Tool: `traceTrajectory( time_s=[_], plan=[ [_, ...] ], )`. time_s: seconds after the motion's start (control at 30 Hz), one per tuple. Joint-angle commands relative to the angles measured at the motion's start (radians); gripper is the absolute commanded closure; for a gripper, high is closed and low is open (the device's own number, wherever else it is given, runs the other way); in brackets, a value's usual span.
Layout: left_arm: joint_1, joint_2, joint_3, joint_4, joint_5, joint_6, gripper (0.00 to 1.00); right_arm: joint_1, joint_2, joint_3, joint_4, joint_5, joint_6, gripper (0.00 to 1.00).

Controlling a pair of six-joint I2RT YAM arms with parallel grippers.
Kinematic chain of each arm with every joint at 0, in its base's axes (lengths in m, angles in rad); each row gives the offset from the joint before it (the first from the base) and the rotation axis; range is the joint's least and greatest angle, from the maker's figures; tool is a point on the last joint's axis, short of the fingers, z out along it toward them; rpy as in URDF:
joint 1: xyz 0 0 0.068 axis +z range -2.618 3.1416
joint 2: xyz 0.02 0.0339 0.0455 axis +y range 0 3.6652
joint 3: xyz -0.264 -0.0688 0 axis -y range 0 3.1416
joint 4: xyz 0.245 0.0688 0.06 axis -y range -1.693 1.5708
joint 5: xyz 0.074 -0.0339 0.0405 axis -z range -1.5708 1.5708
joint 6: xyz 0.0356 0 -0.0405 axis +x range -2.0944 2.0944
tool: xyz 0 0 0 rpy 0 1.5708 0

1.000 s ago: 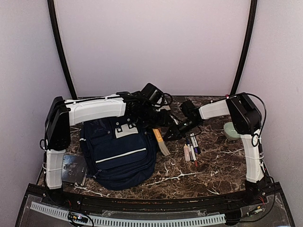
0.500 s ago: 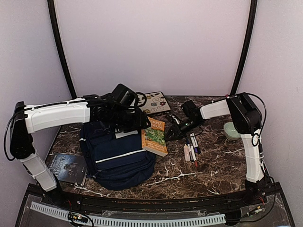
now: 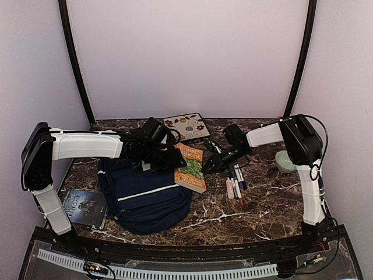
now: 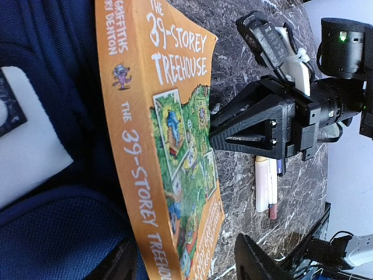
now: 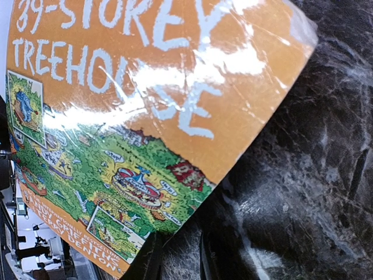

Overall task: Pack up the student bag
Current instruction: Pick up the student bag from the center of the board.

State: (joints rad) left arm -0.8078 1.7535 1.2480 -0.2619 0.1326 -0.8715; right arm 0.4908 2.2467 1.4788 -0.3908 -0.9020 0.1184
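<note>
**Left gripper** point(image 3: 173, 158): jaws spread, one finger on either side of the end of the book point(image 4: 175, 146). Bare table point(image 3: 256, 210) shows between the outer finger and the cover. Nothing is gripped.

**Right gripper** point(image 4: 213, 131): jaws narrow, with the tips set against the book's free long edge. Whether they nip the cover or only rest on it cannot be told.

**Book**: orange paperback, face up and slanted. Its spine is propped on the bag's flank and its opposite edge is down at the table.

**Handling note (a judgement)**:
- The step in hand appears to be taking up the book for loading.
- The left jaws should close across the book's thickness near the spine, where it is stiff, not on the glossy cover alone.
- The right tips should brace the free edge until that grip is firm, or the book may slide off the fabric.
- The bag's mouth is hidden under the left arm, so it should be checked before lifting.

**Bag** point(image 3: 145, 195): navy, lying flat with its white stripe uppermost. It sits directly under and to the left of the left jaws and touches the book's spine. The book lies between it and the right jaws.

**Other items**:
- Markers point(image 3: 235, 185), just in front of the right gripper.
- Pale green bowl point(image 3: 284, 161), at the right edge.
- Patterned pad point(image 3: 186, 125), at the back.
- Dark booklet point(image 3: 84, 205), left of the bag.
</note>
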Motion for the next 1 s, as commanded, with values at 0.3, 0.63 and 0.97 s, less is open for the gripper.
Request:
traceTrajectory(
  time_s=[0.3,0.63,0.97],
  plan=[
    [0.005,0.067,0.026,0.079,0.038,-0.04,0.6,0.008,0.022,-0.025,-0.029,0.076,-0.023,0.75],
    [0.021,-0.05,0.011,0.106,0.053,-0.029,0.91,-0.026,-0.229,-0.126,-0.073,0.121,-0.097,0.73],
    [0.021,-0.245,-0.082,0.476,0.157,0.235,1.0,-0.15,-0.583,-0.177,-0.069,0.072,-0.202,0.43]
  ],
)
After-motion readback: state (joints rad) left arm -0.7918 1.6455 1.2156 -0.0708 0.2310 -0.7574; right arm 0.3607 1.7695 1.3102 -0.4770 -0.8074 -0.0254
